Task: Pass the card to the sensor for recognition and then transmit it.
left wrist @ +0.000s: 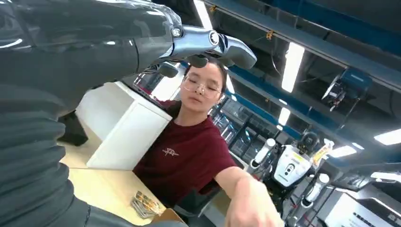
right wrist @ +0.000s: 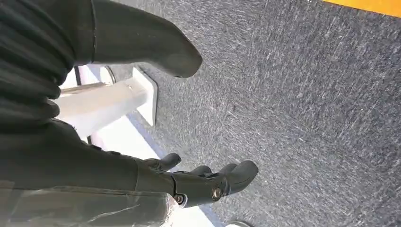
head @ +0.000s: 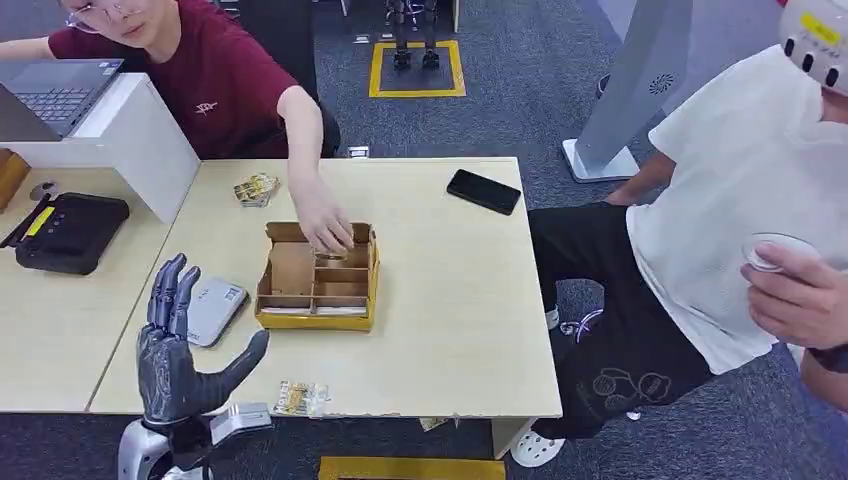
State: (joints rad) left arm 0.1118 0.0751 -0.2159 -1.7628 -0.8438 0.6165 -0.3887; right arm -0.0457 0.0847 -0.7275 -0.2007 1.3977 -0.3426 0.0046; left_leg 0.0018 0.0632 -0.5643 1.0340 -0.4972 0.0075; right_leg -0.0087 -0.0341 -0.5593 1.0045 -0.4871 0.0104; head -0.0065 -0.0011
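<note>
Task barely begun, judging by layout. Left hand (head: 178, 350) raised over bench (head: 450, 330) edge, fingers spread, holding nothing. Right hand (right wrist: 203, 182) hangs over carpet, empty — fingers loosely apart. Card: cannot tell which item; person's hand (head: 322, 225) reaches into yellow box (head: 318, 277). Grey sensor (head: 213, 309) just beside left hand — untouched.

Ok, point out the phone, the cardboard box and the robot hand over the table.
phone (head: 484, 191), head view, middle of its black face.
cardboard box (head: 313, 317), head view, near yellow wall.
left robot hand (head: 176, 362), head view, palm.

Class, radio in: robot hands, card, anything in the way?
Left robot hand open, raised over table edge. Right robot hand empty, hanging above carpet. Card not identifiable. Person's hand reaching into yellow cardboard tray.
</note>
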